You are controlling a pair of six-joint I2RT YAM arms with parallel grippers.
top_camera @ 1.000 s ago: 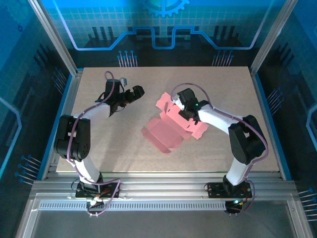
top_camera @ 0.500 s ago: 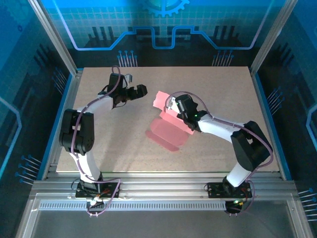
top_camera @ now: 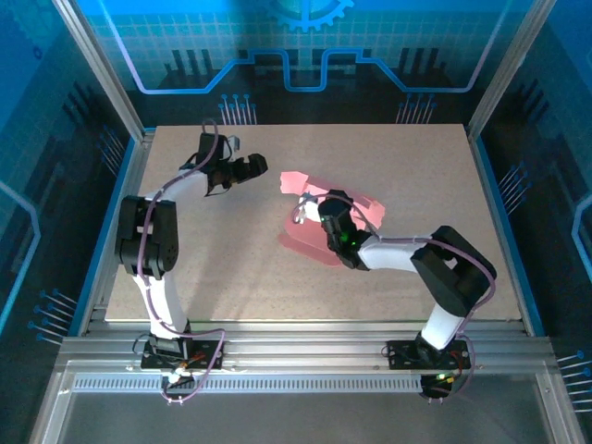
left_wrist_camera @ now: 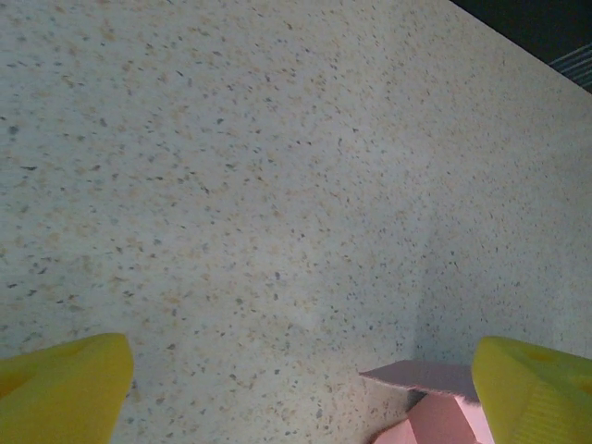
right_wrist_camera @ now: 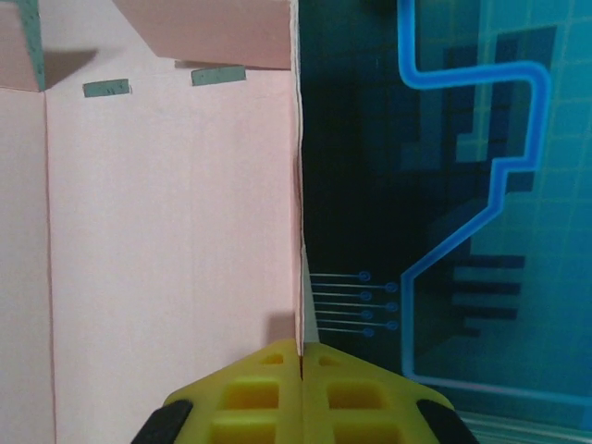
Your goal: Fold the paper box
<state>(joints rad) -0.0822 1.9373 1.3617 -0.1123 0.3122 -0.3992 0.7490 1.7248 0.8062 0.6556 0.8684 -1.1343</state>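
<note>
The paper box (top_camera: 298, 183) is near the middle of the table (top_camera: 231, 268), a pink creased sheet partly raised, and up close its inner face (right_wrist_camera: 166, 203) shows fold lines and small slots. The right gripper (top_camera: 310, 205) has its yellow fingers (right_wrist_camera: 259, 388) pressed together on the card's edge, pinching it. Toward the far left, the left gripper (top_camera: 259, 165) hovers above the bare tabletop with its jaws spread wide (left_wrist_camera: 305, 375), a pink corner (left_wrist_camera: 435, 407) poking in just beside one fingertip

Robot lab cell (aluminium frame (top_camera: 100, 74), blue circuit-print panels (top_camera: 388, 37))
</note>
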